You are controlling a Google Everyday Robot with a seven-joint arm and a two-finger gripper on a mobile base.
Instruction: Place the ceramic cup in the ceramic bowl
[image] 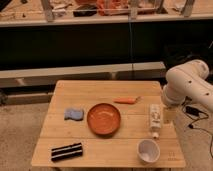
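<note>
The ceramic cup (pixel 148 150), small, white and upright, stands near the table's front right corner. The ceramic bowl (pixel 103 119), wide and glossy orange-brown, sits in the middle of the table, to the left of the cup and farther back. My white arm (pixel 187 84) reaches in from the right. Its gripper (pixel 169 115) hangs at the table's right edge, behind the cup and well right of the bowl. The gripper is open, with nothing in it.
A white bottle (pixel 155 119) lies just left of the gripper. An orange carrot (pixel 126 100) lies behind the bowl, a blue sponge (pixel 74 114) to its left, and a black striped block (pixel 66 151) at the front left. The wooden table (pixel 60 135) stands before a dark shelf unit.
</note>
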